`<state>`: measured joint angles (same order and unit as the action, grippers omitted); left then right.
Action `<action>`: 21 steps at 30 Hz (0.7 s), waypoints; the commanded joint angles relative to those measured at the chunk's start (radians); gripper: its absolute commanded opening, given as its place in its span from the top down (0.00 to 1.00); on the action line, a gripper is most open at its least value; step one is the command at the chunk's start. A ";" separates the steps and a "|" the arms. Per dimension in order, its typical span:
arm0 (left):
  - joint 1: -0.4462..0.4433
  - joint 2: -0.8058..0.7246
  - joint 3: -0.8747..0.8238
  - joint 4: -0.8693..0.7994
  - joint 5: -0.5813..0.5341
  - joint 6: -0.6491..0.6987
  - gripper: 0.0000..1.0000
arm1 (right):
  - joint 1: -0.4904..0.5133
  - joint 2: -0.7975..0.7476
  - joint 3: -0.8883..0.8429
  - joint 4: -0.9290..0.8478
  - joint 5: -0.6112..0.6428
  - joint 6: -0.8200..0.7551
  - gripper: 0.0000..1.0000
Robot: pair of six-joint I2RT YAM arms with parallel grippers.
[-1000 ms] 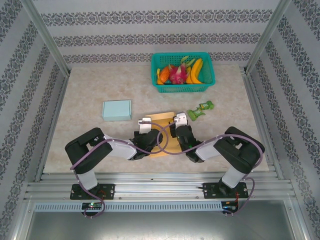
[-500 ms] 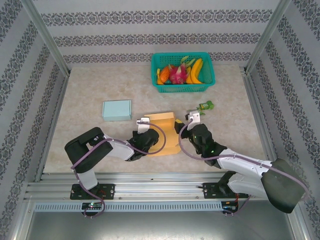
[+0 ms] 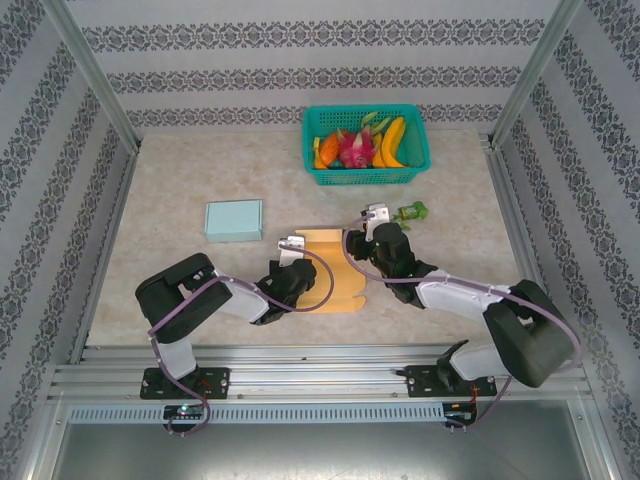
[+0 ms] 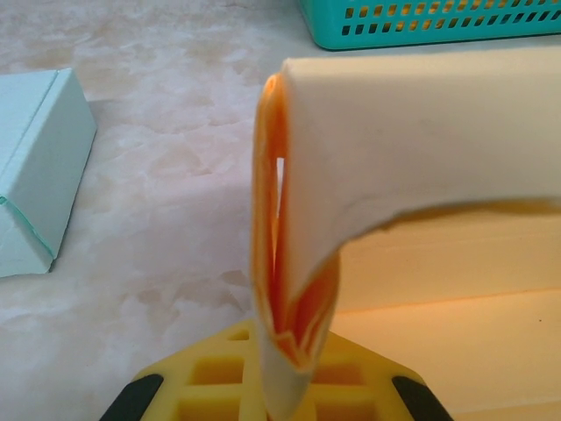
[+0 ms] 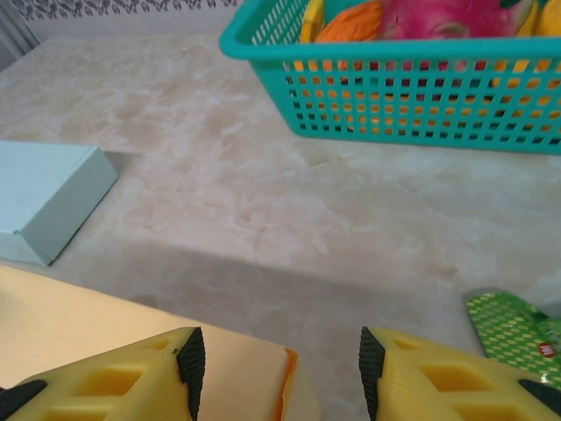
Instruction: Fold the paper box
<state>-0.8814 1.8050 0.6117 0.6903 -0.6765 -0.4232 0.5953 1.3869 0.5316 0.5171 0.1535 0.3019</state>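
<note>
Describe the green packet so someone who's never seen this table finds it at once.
Find the teal basket of fruit at the table's far edge. On the tabletop just in front of its right corner lies the green packet. It is small, shiny and green, unlike the pale blue box to the left and the orange paper box near the arms.
</note>
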 commanded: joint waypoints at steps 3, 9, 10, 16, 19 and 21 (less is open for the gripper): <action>0.010 0.022 -0.002 0.018 0.030 0.033 1.00 | -0.035 0.057 -0.048 0.096 -0.037 0.013 0.49; 0.010 0.009 0.002 0.017 0.060 0.053 0.89 | -0.037 0.064 -0.076 0.110 -0.025 0.022 0.52; 0.010 0.003 0.000 0.017 0.066 0.053 0.84 | -0.036 0.060 -0.080 0.109 -0.021 0.023 0.52; 0.010 -0.050 -0.025 0.027 0.118 0.060 0.52 | 0.003 0.038 -0.094 0.101 0.050 0.013 0.52; 0.008 -0.075 -0.042 0.039 0.146 0.065 0.48 | 0.024 0.036 -0.091 0.098 0.084 0.008 0.52; 0.004 -0.091 -0.057 0.052 0.161 0.072 0.45 | 0.035 0.035 -0.087 0.096 0.099 0.005 0.52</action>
<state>-0.8814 1.7515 0.5751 0.6975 -0.5526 -0.3691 0.6151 1.4284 0.4644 0.6476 0.1989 0.3122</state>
